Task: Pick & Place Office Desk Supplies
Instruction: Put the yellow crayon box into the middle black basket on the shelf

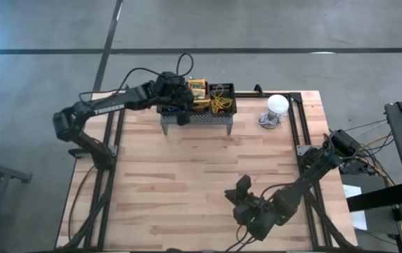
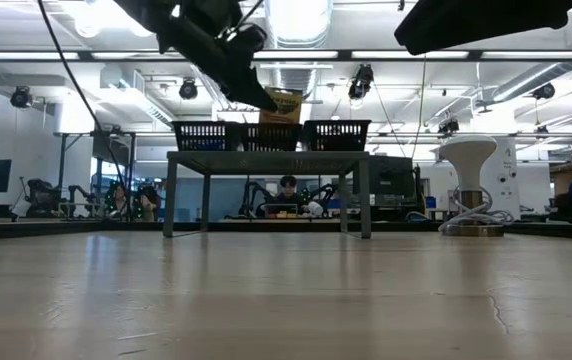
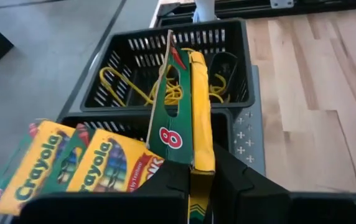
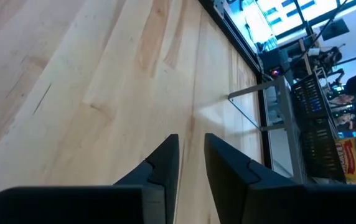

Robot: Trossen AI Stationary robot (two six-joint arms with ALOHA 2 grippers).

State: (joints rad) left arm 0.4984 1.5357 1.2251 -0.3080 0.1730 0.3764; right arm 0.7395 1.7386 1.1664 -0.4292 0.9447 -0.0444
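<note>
My left gripper [image 3: 196, 177] is shut on a green-and-yellow crayon box [image 3: 187, 106], held above the middle black mesh bin [image 3: 224, 134]. Two more crayon boxes [image 3: 72, 168] lie in that bin. The bin beyond it [image 3: 234, 62] holds yellow elastic loops [image 3: 165, 90]. All three bins [image 2: 271, 136] sit in a row on the grey stand [image 2: 266, 160] at the table's far edge. My right gripper [image 4: 190, 140] hangs over bare wood near the table's front right [image 1: 240, 188]. Its fingers stand a narrow gap apart with nothing between them. My left gripper pinches the crayon box's end nearest the wrist [image 3: 193, 183] between its two fingers, on the box's broad faces. The fingers slant down from the table's left side and lie along the box. The box stands on edge, juts out past the fingertips and hangs clear above the boxes in the bin.
A white round-topped object [image 1: 277, 107] stands on the table right of the stand. Black frame rails [image 1: 296, 126] run along the table's left and right sides. Open wood [image 1: 201, 169] lies between the stand and my right gripper.
</note>
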